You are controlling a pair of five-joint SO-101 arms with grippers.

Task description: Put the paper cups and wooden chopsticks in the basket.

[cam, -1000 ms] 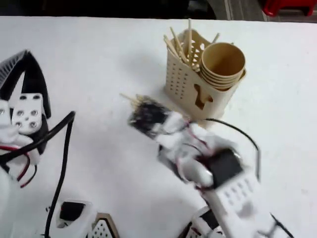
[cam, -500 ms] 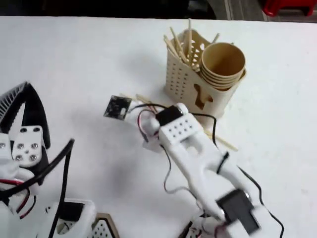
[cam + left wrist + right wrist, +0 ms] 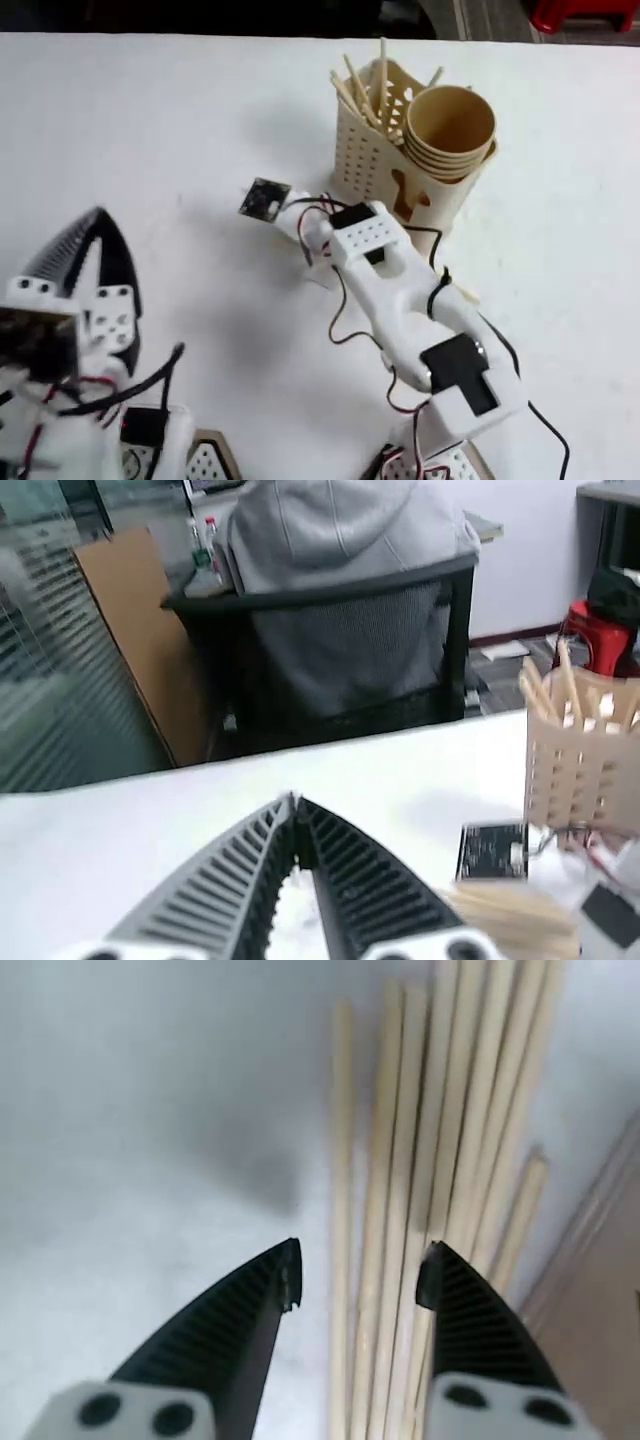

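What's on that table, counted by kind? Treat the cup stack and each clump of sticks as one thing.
White robot arms: 2
Cream perforated plastic basket: 1
Stack of tan paper cups: 1
Bundles of wooden chopsticks: 2 (in basket, on table)
Total: 6

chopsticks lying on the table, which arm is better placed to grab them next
Right. The right gripper is open directly over the loose chopsticks beside the basket. The left gripper is shut, well away at the table's other side.
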